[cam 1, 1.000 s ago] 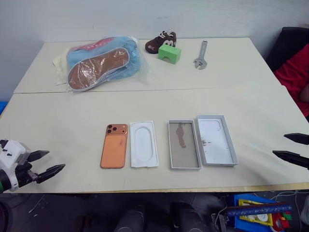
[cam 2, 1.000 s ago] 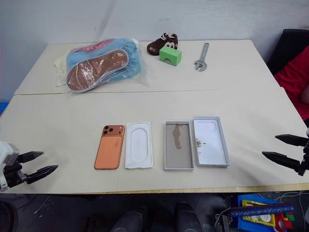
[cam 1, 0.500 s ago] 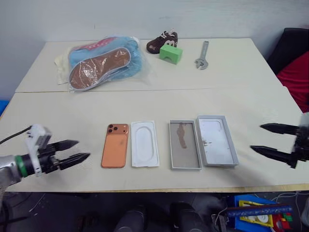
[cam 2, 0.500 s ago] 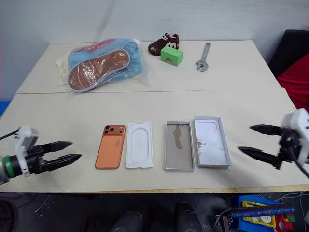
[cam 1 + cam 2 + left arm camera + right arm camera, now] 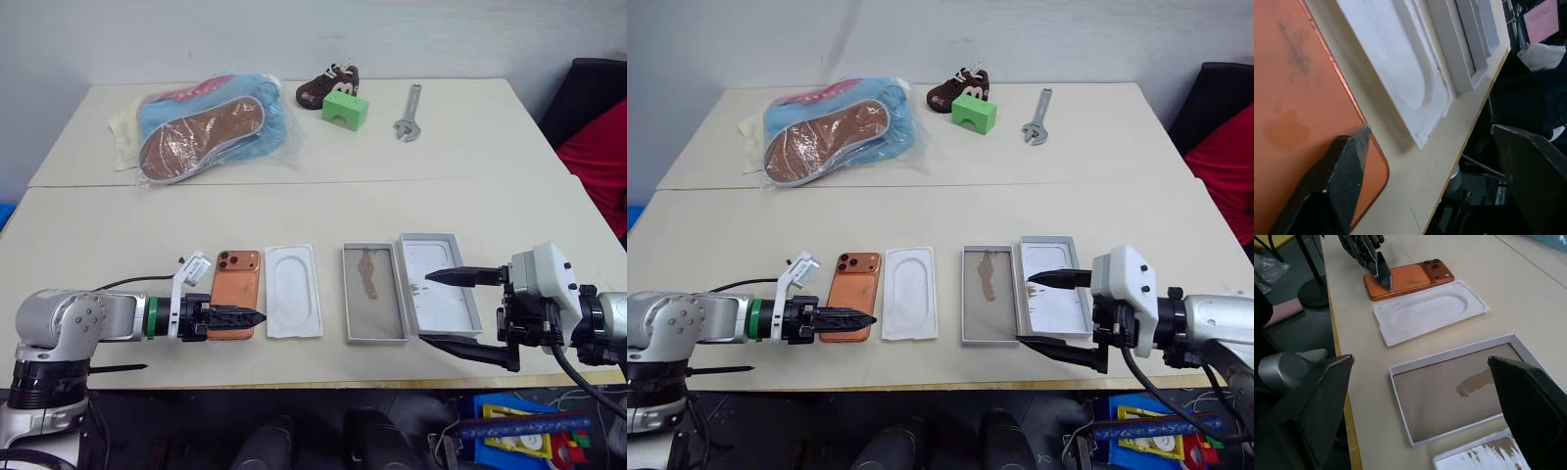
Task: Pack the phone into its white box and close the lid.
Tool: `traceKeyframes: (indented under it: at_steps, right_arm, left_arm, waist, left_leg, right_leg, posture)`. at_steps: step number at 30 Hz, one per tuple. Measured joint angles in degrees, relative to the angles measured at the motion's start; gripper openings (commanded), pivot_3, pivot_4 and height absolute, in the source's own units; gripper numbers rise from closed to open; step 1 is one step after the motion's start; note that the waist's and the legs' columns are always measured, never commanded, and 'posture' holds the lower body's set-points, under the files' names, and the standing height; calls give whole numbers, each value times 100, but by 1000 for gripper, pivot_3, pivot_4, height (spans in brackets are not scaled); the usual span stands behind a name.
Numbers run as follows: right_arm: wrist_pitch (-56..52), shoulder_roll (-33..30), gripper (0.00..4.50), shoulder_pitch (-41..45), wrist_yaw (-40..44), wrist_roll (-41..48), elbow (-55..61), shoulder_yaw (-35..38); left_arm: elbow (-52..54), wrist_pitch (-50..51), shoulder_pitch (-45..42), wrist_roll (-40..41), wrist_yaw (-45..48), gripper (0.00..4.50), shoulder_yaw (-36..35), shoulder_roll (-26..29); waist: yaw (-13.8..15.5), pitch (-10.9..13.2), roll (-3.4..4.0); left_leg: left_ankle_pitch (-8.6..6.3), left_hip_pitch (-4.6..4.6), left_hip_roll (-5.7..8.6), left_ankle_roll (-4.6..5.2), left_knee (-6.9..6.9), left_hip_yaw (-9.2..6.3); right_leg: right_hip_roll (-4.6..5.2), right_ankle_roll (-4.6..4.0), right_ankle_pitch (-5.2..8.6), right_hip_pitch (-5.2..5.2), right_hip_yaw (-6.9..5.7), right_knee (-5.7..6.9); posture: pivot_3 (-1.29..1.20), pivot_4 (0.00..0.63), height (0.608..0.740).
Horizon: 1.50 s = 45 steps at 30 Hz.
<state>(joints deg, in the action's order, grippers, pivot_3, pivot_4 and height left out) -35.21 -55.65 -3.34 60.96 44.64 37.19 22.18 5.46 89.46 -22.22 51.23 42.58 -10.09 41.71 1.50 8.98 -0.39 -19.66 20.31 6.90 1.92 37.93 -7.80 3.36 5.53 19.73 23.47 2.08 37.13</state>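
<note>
The orange phone (image 5: 233,290) lies back up on the table, its lenses at the far end. To its right lie a white insert (image 5: 293,290), then the white box (image 5: 374,292) with its grey-beige inside, then the lid (image 5: 438,304) with its white inside up. My left gripper (image 5: 257,317) points right, low over the phone's near end; it is open, one fingertip (image 5: 1359,142) just above the orange back. My right gripper (image 5: 443,311) is open and points left: one finger reaches over the lid, the other runs along its near edge. Neither holds anything.
On the far table lie a bagged pair of slippers (image 5: 201,122), a small brown shoe (image 5: 326,83), a green block (image 5: 345,108) and a wrench (image 5: 409,110). A black chair with red cloth (image 5: 598,147) stands at the right. The table's front edge (image 5: 323,382) runs just near of the parts.
Both grippers have swung inward from the table's sides. The left one now reaches over the phone's near end with its wrist rolled; the right one has arrived at the lid.
</note>
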Motion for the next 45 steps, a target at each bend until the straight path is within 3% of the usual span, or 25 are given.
traceKeyframes:
  at_steps: [2,12,15,22,31,36,41,45]
  right_arm:
    - [16,43,4500,-62,-53,-21,26,-90]
    - [27,189,4500,-163,-281,-23,96,-166]
    - [33,193,4500,-163,-307,-25,98,-176]
    - [137,192,4500,-184,-292,-145,103,-208]
    - [549,18,4500,-144,-153,-1056,108,-1105]
    - [781,48,4500,192,-200,-1701,19,-1991]
    - [814,130,4500,315,-64,-1557,-33,-2037]
    - [814,131,4500,321,6,-1333,-21,-1862]
  left_arm:
    - [-178,165,-134,23,-58,2659,139,-38]
    - [-412,245,-477,18,-309,2659,622,-488]
    - [-473,221,-528,-111,-512,2156,624,-793]
    - [-660,247,-572,-181,-737,27,224,-1115]
    - [-748,253,-519,-65,-1002,27,-248,-1349]
    - [-786,253,-395,220,-1121,27,-396,-1072]
    - [-546,262,-251,345,-1313,27,-388,-886]
    - [-515,296,-253,501,-1450,1288,-195,-905]
  waist:
    - [-6,0,-1]
    - [5,-3,-3]
    - [-2,-5,-7]
    - [8,-18,5]
    - [8,-28,7]
    - [-30,-27,6]
    - [5,-24,0]
    - [26,-19,-12]
  left_leg:
    - [0,0,0,0,1,0]
    - [0,0,2,-1,11,1]
    - [0,-1,2,-1,12,1]
    - [0,-6,2,-3,19,4]
    - [2,-11,3,-7,21,4]
    - [2,-10,1,-14,18,5]
    - [1,-4,2,-12,18,5]
    - [0,-1,5,-10,19,2]
  right_leg:
    - [0,0,0,2,1,2]
    - [1,0,0,0,1,12]
    - [1,0,0,2,1,18]
    - [2,0,0,0,1,29]
    - [2,0,0,1,1,35]
    - [0,0,0,12,0,41]
    - [2,0,0,9,-2,33]
    - [5,-1,0,8,-3,30]
  posture:
    - [0,150,740]
    - [0,150,740]
    - [0,150,740]
    - [0,150,740]
    - [0,150,740]
    - [0,150,740]
    - [0,150,740]
    - [0,150,740]
